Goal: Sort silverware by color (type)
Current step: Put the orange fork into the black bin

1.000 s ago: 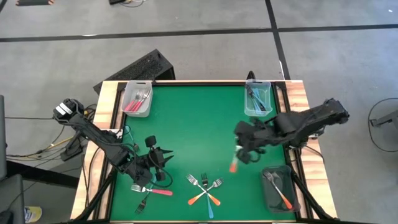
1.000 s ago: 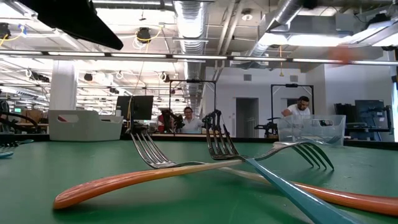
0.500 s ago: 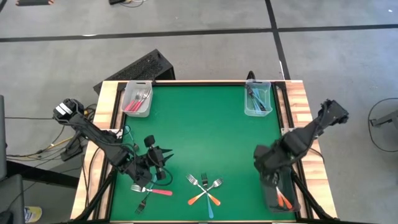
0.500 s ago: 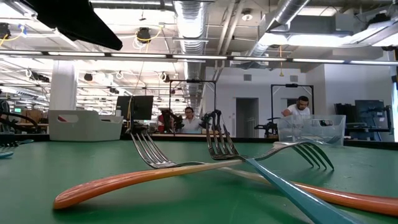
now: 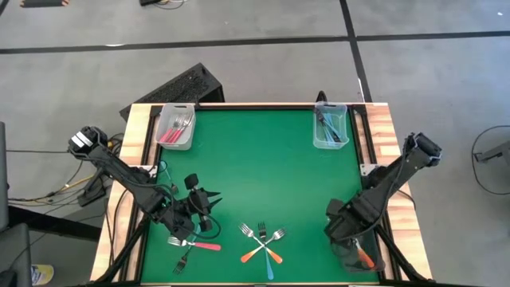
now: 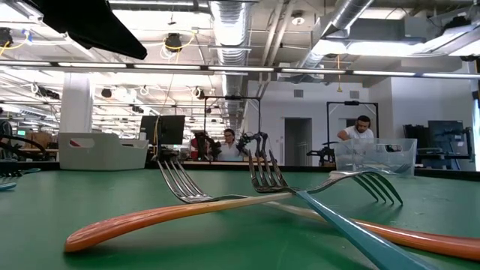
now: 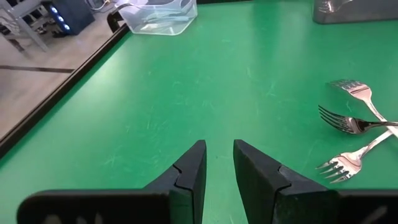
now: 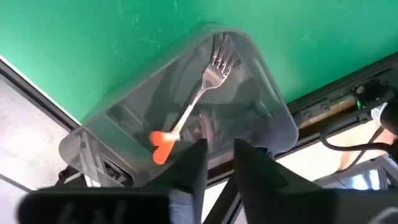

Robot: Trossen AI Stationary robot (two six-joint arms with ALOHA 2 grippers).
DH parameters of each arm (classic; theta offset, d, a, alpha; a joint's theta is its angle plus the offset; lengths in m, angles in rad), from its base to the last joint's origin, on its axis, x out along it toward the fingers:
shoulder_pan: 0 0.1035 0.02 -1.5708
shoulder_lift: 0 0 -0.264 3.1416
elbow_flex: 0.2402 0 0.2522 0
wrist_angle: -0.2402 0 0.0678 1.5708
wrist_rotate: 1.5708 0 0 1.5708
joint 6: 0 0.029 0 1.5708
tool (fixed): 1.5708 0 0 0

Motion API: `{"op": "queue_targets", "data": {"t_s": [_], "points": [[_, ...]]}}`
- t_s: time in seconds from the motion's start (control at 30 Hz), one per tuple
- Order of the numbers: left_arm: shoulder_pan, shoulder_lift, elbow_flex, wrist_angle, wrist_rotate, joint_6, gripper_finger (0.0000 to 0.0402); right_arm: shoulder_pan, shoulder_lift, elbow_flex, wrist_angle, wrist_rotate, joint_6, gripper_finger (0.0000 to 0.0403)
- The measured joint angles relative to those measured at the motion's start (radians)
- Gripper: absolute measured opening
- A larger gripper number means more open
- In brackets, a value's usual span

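Green table [image 5: 263, 167] | right gripper [image 5: 344, 233] had swung from mid-table to over dark bin [image 8: 249, 56], jaws slightly parted, empty | orange fork [image 8: 186, 121] dropped inside (sorted) | left gripper [image 7: 216, 163] part-open, empty, near pink fork [image 5: 195, 244]; three crossed forks [image 5: 263, 243] remained.

Crossed forks [image 5: 263, 241] mid-table, others binned

Green table [image 5: 255, 167]; crossed forks [image 5: 263, 243] with orange and blue handles, shiny silver tines.

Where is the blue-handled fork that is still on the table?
In the high view, the blue-handled fork lies near the table's front edge, crossed with two orange-handled forks, between both arms.
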Motion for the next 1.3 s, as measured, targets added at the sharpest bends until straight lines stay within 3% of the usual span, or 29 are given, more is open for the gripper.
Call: {"op": "queue_targets", "data": {"t_s": [0.2, 0.37, 0.5, 0.67, 0.73, 0.9, 0.97, 1.1, 1.2, 1.3], "points": [[0.0, 0.0, 0.0, -0.014, 0.038, -0.001, 0.0071, -0.01, -0.009, 0.0, 0.009, 0.029, 0.003, 0.0163], [0.0, 0.0, 0.0, -0.043, 0.061, -0.038, 0.0071, -0.047, 0.0, 0.001, 0.054, 0.23, 0.0, 0.0176], [0.0, 0.0, 0.0, -0.123, 0.111, -0.16, 0.0071, -0.07, 0.0, 0.001, 0.155, 0.523, -0.009, 0.0172], [-0.005, 0.0, 0.0, -0.329, 0.406, -0.518, 0.0071, -0.044, 0.0, -0.014, 0.463, 1.116, -0.093, 0.0168], [-0.029, 0.0, -0.005, -0.398, 0.481, -0.638, 0.0071, -0.047, -0.001, -0.041, 0.641, 1.255, -0.233, 0.0167], [-0.091, 0.0, -0.021, -0.475, 0.503, -0.738, 0.0071, -0.119, 0.0, -0.059, 0.918, 1.281, -0.555, 0.0167], [-0.093, 0.0, -0.021, -0.52, 0.482, -0.777, 0.0071, -0.145, 0.0, -0.059, 0.95, 1.278, -0.576, 0.0167], [-0.063, -0.001, -0.021, -0.665, 0.419, -0.882, 0.0071, -0.202, 0.0, -0.059, 0.955, 1.177, -0.578, 0.0167], [-0.018, -0.001, -0.021, -0.756, 0.453, -0.931, 0.0071, -0.238, 0.0, -0.059, 0.959, 1.114, -0.578, 0.0167], [0.022, -0.001, -0.021, -0.789, 0.514, -0.861, 0.0071, -0.262, 0.0, -0.059, 0.957, 1.094, -0.578, 0.0167]]}}
